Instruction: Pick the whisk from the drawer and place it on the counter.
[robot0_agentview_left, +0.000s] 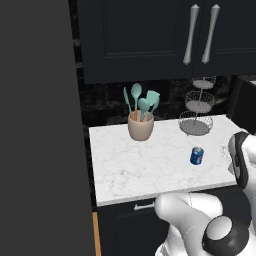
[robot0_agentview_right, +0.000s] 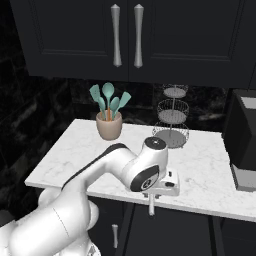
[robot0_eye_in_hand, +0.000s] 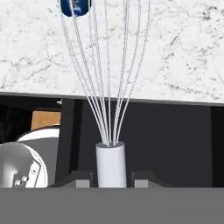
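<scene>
The gripper (robot0_eye_in_hand: 112, 178) was pinching the whisk (robot0_eye_in_hand: 109, 162) by its handle, between the 2 finger tips, with the wire loops stretching away over the counter (robot0_eye_in_hand: 175, 52) edge. On the counter stood 1 blue can (robot0_agentview_left: 197, 156), 1 utensil pot (robot0_agentview_left: 140, 127) (teal tools inside) and 1 wire basket stand (robot0_agentview_left: 197, 107).

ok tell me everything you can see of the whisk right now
The whisk is a silver balloon whisk: thin metal wire loops fan up out of a pale cylindrical handle. In the hand view the handle sits between the two dark fingertips of the gripper, which is shut on it, with the wires pointing away from the hand. The loops reach up across the dark cabinet front and over the white marble counter. In the right base view its handle end hangs below the hand.
</scene>
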